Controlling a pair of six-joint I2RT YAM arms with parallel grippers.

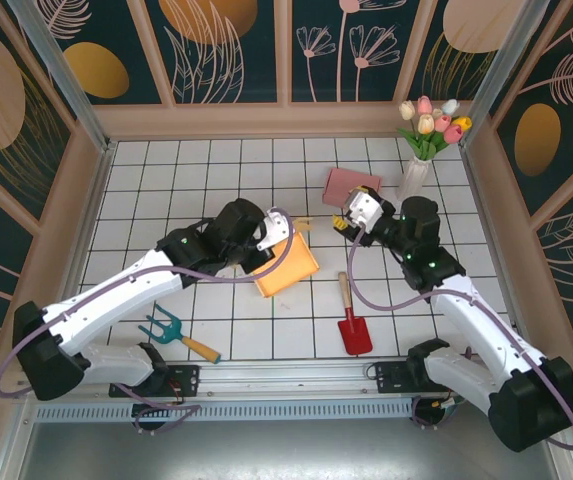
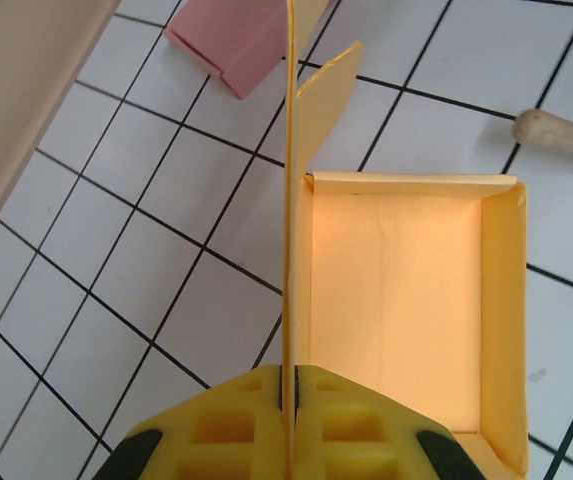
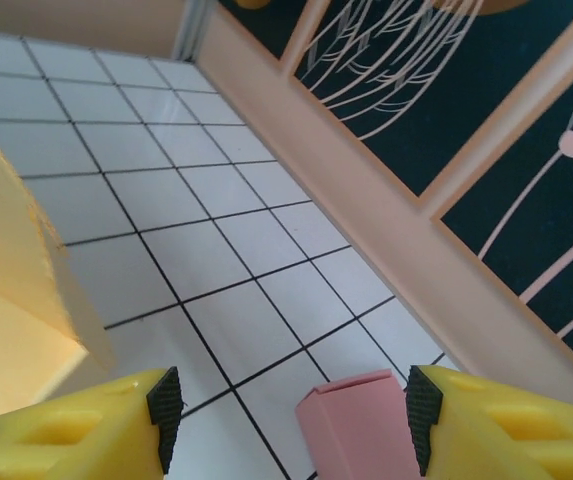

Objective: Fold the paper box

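Observation:
The paper box point(image 1: 288, 266) is yellow-orange and lies open-topped on the tiled table at centre. My left gripper point(image 1: 270, 236) is shut on its tall upright side flap point(image 2: 290, 200). In the left wrist view the thin flap runs straight up from between the yellow fingertips of the left gripper point(image 2: 294, 385), with the box's open tray point(image 2: 396, 310) to the right. My right gripper point(image 1: 343, 222) hovers just right of the box, open with nothing between its jaws. In the right wrist view, the right gripper point(image 3: 291, 420) frames a pink box with tile beyond it, with a box wall point(image 3: 6, 260) at left.
A pink folded box point(image 1: 352, 185) point(image 3: 351, 430) point(image 2: 234, 42) lies behind the right gripper. A vase of tulips point(image 1: 416, 172) stands at the back right. A red shovel point(image 1: 353, 325) with a wooden handle point(image 2: 562, 136) and a teal hand rake point(image 1: 169, 330) lie near the front.

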